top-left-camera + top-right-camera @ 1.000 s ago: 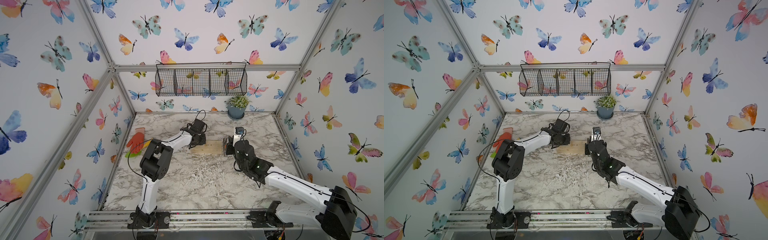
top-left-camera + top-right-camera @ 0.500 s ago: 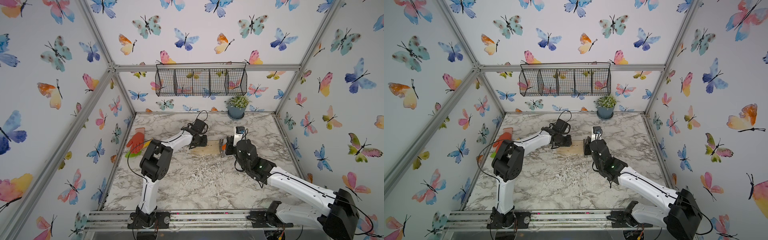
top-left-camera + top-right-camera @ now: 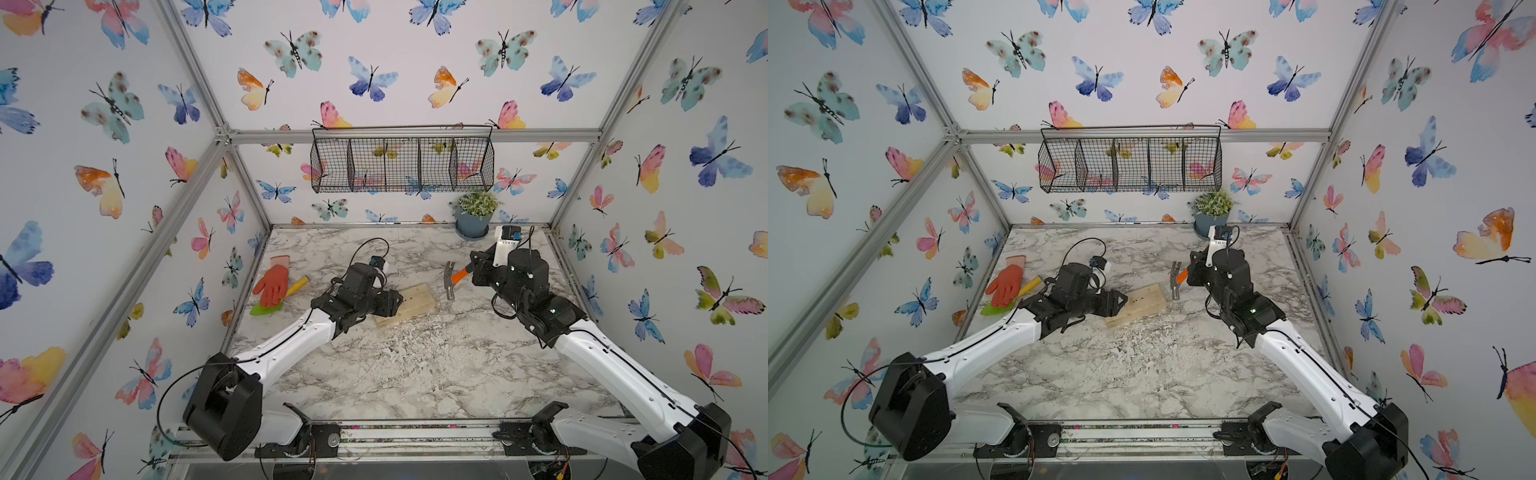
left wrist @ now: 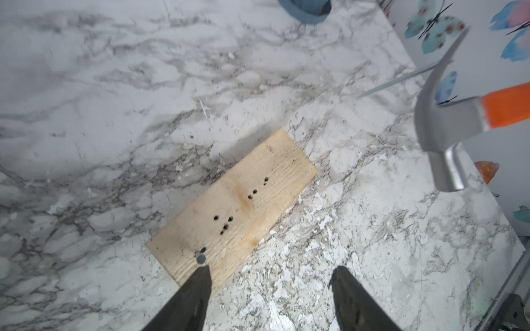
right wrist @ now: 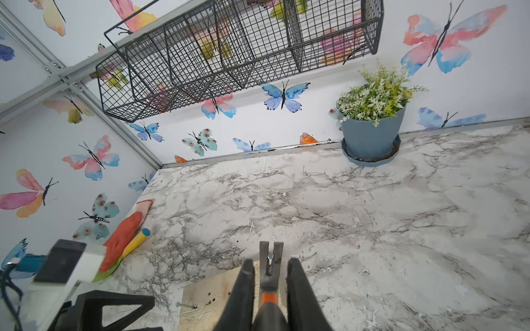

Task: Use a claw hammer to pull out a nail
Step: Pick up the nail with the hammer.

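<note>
My right gripper is shut on the black handle of the claw hammer, which hangs above the table just right of the wooden board. A nail sits caught in the claw's slot, and its shaft sticks out free of the board. The hammer's steel head and orange neck show in the left wrist view. A second nail stands in the board's near end, right at one fingertip of my left gripper, which is open and empty. In both top views that gripper is at the board's left end.
An orange glove lies on a yellow-handled green tool by the left wall. A potted plant stands at the back right, under a wire basket on the back wall. The board has several empty nail holes.
My left gripper has opened and drawn back a little from the board. The right arm has lifted the hammer up and to the right, off the board, with a nail in the claw.
</note>
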Tool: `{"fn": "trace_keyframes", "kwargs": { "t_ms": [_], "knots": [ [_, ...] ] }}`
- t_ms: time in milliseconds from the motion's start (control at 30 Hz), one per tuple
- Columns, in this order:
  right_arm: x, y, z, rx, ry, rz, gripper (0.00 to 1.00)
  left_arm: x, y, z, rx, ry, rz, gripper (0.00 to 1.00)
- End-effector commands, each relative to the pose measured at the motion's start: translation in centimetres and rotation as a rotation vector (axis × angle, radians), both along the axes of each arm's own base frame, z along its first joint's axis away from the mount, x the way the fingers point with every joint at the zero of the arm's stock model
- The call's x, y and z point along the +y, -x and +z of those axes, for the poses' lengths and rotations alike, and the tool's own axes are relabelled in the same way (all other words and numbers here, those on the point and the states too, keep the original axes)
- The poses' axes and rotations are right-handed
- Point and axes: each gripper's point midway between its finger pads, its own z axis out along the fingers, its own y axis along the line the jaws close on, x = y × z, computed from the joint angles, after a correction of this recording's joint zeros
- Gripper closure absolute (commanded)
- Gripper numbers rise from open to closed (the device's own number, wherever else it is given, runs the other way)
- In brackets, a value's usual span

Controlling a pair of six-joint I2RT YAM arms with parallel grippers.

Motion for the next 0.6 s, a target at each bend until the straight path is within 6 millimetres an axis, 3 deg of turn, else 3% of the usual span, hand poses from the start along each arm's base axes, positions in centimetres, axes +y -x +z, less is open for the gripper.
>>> {"fn": "trace_keyframes", "kwargs": {
  "t_ms": [0, 133, 267, 567],
  "knots": [
    [2.3, 1.0, 3.9, -0.044, -0.129, 0.132, 0.97, -0.2, -0.9, 2.0, -0.159, -0.005, -0.03, 0.32],
    [3.9, 1.8, 4.4, -0.016, -0.186, 0.227, 0.97, -0.8, -0.7, 3.3, -0.288, -0.029, -0.069, 0.32],
    [4.5, 2.9, 5.9, -0.018, -0.225, 0.293, 0.97, -3.1, 1.5, 3.4, -0.471, -0.13, -0.235, 0.33],
    [5.7, 4.4, 6.7, 0.016, -0.271, 0.389, 0.97, -2.8, 0.7, 3.6, -0.613, -0.224, -0.217, 0.35]
  ]
}}
